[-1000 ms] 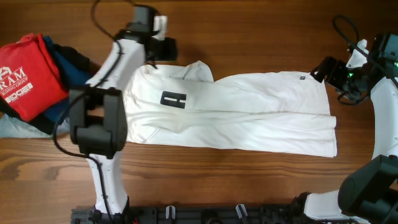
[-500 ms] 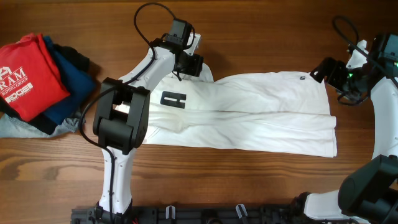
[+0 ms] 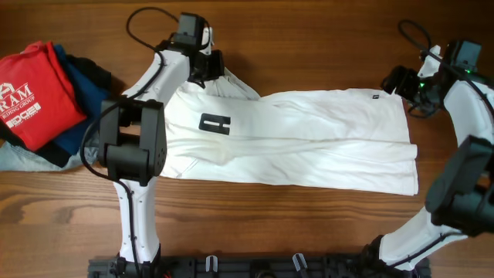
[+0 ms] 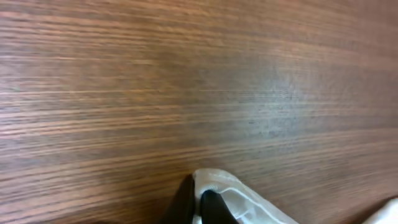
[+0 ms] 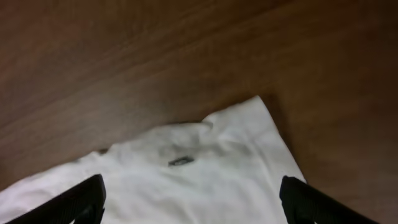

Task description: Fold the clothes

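While the T-shirt (image 3: 309, 139) lies spread on the bench (image 3: 309, 31), step: taking hold for a first fold, I judge
Left end effector (image 3: 205, 68): pinched shut on the shirt's edge
Right end effector (image 3: 401, 81): jaws wide, empty, hem corner just beneath it
T-shirt: held by only the left end effector
Next: right should descend and close on the hem, then both lift together

Dark brown wood-grain table (image 3: 309, 31) under soft, even light
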Tool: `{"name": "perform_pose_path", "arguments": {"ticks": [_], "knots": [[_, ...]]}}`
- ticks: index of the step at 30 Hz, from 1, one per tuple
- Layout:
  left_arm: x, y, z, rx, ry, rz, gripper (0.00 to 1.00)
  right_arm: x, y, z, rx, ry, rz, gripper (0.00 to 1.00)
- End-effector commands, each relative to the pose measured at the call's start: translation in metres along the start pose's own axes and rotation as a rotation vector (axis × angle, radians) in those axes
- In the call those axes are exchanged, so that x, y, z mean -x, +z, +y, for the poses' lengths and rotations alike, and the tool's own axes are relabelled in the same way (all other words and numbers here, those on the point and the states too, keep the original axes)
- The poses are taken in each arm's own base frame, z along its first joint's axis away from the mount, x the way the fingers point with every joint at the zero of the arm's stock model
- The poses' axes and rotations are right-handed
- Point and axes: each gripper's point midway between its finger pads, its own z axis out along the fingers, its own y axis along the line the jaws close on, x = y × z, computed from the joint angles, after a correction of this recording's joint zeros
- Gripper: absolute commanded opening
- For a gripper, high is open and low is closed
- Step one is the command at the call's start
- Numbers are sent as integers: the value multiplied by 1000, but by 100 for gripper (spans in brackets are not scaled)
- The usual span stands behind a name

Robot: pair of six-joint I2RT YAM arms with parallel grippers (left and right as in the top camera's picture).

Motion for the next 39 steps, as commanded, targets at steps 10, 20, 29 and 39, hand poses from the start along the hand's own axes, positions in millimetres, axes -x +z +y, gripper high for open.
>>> {"name": "perform_pose_path", "arguments": {"ticks": [10, 20, 29, 39], "knots": [[2, -22, -16, -51, -60, 19, 4, 28, 68, -18, -243, -19, -133, 91], [2, -22, -16, -51, -60, 19, 4, -1, 92, -32, -278, -3, -29, 72], [10, -29, -13, -53, -66, -5, 4, 2, 72, -51, -318, 166, -49, 4], [13, -109, -25, -52, -80, -33, 4, 8, -26, -45, -361, 212, -90, 4]]}}
